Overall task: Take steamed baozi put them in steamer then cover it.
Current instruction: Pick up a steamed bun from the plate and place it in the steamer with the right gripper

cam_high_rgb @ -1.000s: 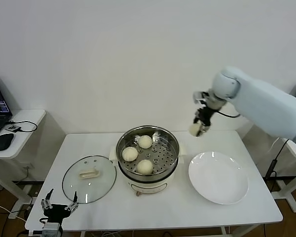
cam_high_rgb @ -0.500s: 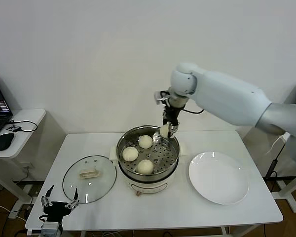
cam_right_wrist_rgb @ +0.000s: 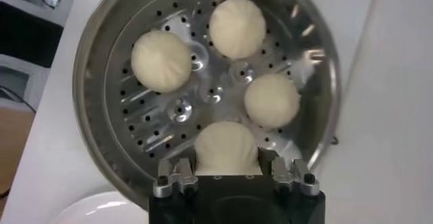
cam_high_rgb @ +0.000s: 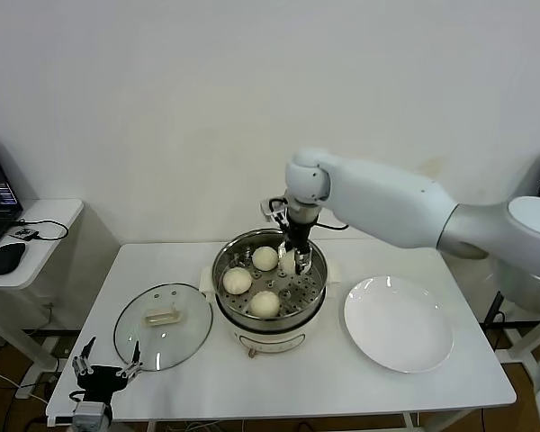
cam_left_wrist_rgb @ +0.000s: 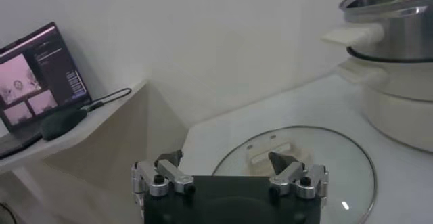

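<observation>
The steamer [cam_high_rgb: 272, 340] stands mid-table with three baozi on its perforated tray [cam_right_wrist_rgb: 145, 120]: one at the back [cam_high_rgb: 265, 258], one on the left [cam_high_rgb: 237, 281], one at the front [cam_high_rgb: 265, 304]. My right gripper [cam_high_rgb: 293, 263] reaches down inside the pot's back right and is shut on a fourth baozi [cam_right_wrist_rgb: 226, 147], low over the tray; I cannot tell whether it touches. The cover [cam_high_rgb: 162, 324] lies flat on the table left of the steamer. My left gripper [cam_high_rgb: 105, 373] is open and empty off the table's front left corner, with the cover [cam_left_wrist_rgb: 318, 171] ahead of it.
A flat white plate [cam_high_rgb: 399, 322] lies right of the steamer. A side table [cam_high_rgb: 45, 216] with a laptop and a mouse [cam_high_rgb: 6, 257] stands at the far left. The wall is close behind the table.
My right arm has swung left from above the plate side to the steamer and lowered the baozi into the pot. The left arm has not moved.
</observation>
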Controlling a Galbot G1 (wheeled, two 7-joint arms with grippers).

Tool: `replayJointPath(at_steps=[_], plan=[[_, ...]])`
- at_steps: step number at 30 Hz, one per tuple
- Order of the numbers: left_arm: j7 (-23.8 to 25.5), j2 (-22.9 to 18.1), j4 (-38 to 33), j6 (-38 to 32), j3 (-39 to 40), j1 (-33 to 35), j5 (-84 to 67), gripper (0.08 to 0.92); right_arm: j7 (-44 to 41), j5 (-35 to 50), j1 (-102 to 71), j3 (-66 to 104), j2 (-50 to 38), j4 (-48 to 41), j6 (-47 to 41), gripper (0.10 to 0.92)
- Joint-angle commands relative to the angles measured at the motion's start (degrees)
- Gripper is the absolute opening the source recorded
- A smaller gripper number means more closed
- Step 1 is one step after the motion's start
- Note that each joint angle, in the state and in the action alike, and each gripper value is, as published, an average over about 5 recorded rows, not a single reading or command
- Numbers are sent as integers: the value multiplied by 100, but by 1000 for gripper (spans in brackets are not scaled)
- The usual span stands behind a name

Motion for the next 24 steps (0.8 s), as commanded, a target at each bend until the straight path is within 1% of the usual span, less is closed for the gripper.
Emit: replayJointPath(at_steps=[1,7,11,13,21,24], plan=[[3,-1,21,3,13,-1,-3,823,58,-248,-376,-19,91,-91,-23,568],[2,-9,40,0,47,5,4,823,240,-350,-542,142,150,-426,-43,568],[1,-12,50,0,46,9,4,823,349,-282,-558,208,132,-502,-83,570],[2,-15,53,0,47,10,5,823,400,-221,-558,245,99,-478,-131,589],[13,-65,54,14,100,2,10,823,472,145,-410,415,-207,-159,-338,790],[10,-74,43,18,102,13,8,823,398,273,-233,540,-574,159,-350,818]])
